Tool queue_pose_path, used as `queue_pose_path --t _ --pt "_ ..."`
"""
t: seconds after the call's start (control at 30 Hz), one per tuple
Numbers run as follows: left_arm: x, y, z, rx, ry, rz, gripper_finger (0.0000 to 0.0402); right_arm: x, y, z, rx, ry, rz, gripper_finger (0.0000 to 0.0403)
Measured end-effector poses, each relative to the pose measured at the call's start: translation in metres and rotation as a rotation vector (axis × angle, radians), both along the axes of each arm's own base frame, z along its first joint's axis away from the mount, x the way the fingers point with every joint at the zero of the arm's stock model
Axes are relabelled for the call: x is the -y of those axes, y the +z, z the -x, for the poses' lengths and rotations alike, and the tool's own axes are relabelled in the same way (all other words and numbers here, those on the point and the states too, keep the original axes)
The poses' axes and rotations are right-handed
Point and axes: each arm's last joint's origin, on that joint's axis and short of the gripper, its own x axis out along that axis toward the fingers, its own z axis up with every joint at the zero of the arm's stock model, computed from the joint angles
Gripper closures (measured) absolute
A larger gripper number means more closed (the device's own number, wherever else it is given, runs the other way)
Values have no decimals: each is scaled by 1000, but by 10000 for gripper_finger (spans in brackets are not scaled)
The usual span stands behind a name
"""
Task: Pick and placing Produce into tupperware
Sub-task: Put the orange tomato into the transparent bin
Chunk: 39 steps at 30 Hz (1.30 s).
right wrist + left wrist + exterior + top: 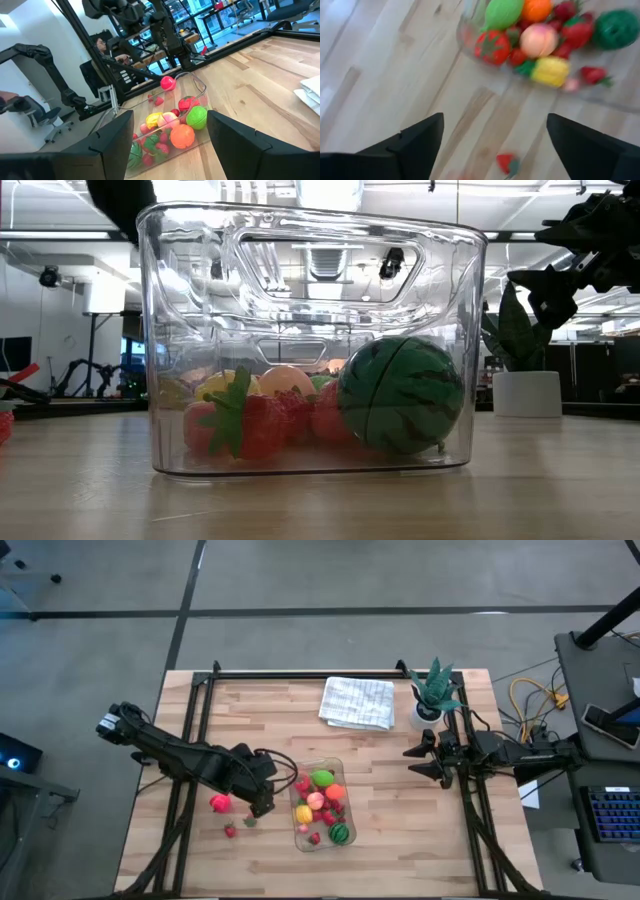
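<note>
The clear tupperware [320,805] sits on the wooden table [400,830] a little left of centre, toward the near edge, and it is already well filled: a lime-green fruit [322,778], an orange fruit [335,793], a pink peach [316,800], a yellow piece [303,813], a striped dark-green melon [340,834] and several small red strawberries. In the low view the melon [400,395] rests against the container's near wall beside a strawberry [262,425]. The left gripper [262,802] hangs just beside the container's left wall, its fingers spread apart and holding nothing; its wrist view shows bare table between the two dark fingers [417,145], with the container's contents ahead and a loose small strawberry [506,162] on the wood close below. Outside the container, to the gripper's left, lie a pink-red round fruit [220,803] and a tiny red strawberry [230,831], with another small piece [249,823] right under the gripper. The right gripper [420,762] waits well apart on the right side of the table, near the spiky plant in a white pot [433,695], its fingers parted and empty, pointing toward the tupperware [167,132]. A white folded cloth [357,702] lies at the far edge.
</note>
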Motion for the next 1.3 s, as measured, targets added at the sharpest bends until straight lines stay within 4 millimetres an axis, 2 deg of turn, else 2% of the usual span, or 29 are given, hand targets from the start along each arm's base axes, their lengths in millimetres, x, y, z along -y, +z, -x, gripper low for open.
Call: queue_pose_path --t 0.07,0.13,0.27,0.47,0.93,1.17,1.3 --pt "-2 -3 6 -68 -3 -21 57 0 0 0 0 0 0 161" --pt "-5 -10 17 -207 6 -10 55 0 0 0 0 0 0 161" --pt "-8 -25 37 -470 59 122 62 0 0 0 0 0 0 161" --pt "-9 -57 54 -620 187 303 83 0 0 0 0 0 0 161" --pt "-15 -124 67 -636 236 375 87 0 0 0 0 0 0 161" --pt "-20 -143 78 -677 277 328 87 0 0 0 0 0 0 161" --pt "-20 -152 77 -634 264 354 87 0 0 0 0 0 0 161"
